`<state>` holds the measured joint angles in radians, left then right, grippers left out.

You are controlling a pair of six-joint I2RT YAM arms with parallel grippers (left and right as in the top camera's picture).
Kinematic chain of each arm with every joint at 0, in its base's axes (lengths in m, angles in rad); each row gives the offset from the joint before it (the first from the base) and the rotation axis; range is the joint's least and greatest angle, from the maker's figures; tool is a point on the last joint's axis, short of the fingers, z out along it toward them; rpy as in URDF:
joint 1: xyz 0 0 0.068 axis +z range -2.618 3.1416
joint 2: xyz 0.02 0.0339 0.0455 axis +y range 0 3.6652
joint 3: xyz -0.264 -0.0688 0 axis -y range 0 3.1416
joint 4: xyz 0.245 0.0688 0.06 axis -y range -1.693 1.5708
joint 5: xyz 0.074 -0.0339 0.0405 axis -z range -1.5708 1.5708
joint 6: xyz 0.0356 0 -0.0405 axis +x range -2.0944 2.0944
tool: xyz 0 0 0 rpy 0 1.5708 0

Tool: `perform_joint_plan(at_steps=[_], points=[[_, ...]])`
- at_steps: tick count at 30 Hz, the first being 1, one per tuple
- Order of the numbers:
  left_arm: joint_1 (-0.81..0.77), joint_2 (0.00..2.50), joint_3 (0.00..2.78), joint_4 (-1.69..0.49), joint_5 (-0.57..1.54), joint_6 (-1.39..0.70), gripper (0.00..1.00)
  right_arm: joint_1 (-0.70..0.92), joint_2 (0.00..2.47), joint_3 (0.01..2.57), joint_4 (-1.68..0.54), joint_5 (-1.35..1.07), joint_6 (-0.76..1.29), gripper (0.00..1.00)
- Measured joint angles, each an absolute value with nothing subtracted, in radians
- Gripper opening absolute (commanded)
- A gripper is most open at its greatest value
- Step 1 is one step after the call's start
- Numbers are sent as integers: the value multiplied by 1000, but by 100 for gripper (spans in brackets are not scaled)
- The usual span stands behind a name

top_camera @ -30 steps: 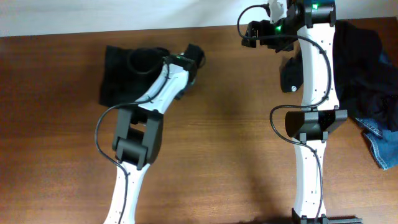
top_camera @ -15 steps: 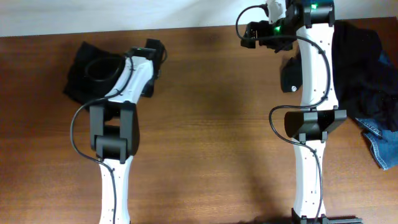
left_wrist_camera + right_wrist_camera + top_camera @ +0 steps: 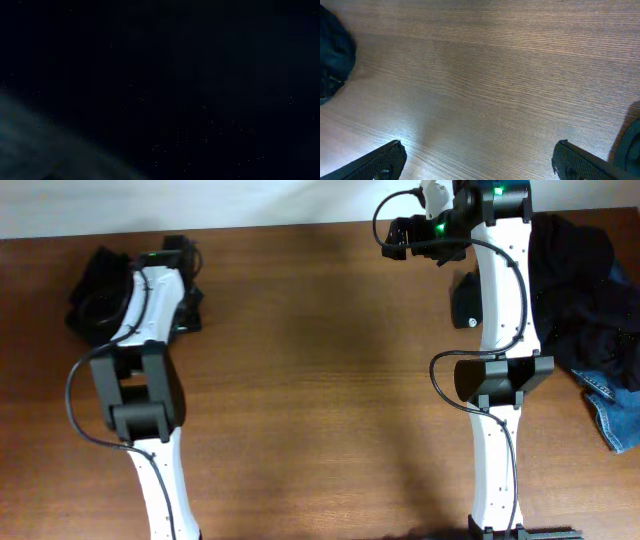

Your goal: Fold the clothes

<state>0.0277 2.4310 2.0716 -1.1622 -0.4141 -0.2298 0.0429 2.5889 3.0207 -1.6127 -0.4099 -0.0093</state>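
Fabric looks limp and light, so pinch the garment [image 3: 90,305] by an edge; right fingers [image 3: 380,160] spread, left fingers can't tell.

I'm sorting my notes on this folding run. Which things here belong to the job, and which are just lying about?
Job in hand:
- black garment under the left arm
- heap of black clothes at the table's right edge

Lying about:
- blue denim piece beside the heap, untouched
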Motion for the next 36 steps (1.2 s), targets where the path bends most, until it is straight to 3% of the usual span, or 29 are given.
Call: perform_joint_plan(at_steps=[15,25,36], points=[[158,2376,2059,-1189,-385,-229,67,43,2589,3021,-1612,-410,-30,99],[326,2300,2059,-1187,-345,-224,67,43,2589,3021,-1604,-410,-36,98],[346,2300,2059,-1189,-336,-186,67,43,2589,3021,-1616,-410,-39,99]])
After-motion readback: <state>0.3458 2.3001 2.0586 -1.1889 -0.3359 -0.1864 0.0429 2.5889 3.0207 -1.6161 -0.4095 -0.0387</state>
